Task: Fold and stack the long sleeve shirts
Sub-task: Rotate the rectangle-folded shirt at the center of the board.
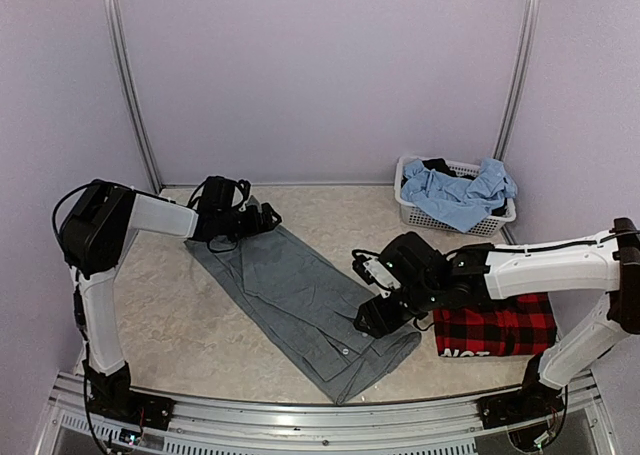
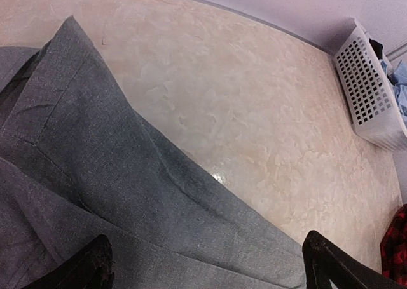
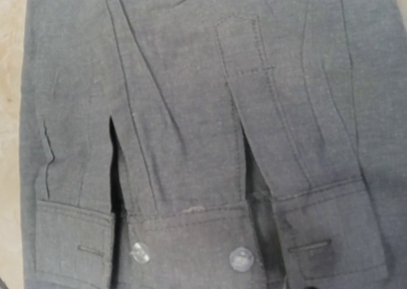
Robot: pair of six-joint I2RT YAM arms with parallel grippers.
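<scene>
Grey shirt (image 1: 300, 295) lies flat on worktop (image 1: 180, 325), diagonal strip from centre-left to bottom centre of overhead frame. Plaid shirt (image 1: 497, 327) folded at lower right.

Overhead only: left end effector (image 1: 262, 218) at strip's upper end, right end effector (image 1: 372, 318) over lower end.

Left wrist view: fingers (image 2: 95, 267) spread wide, open, cloth beneath.

Right wrist view: cuffs (image 3: 191, 244), buttons (image 3: 241, 258); own fingers unseen, open or closed cannot tell.

Bare worktop lower left of strip and toward basket (image 1: 420, 218), upper right.
</scene>
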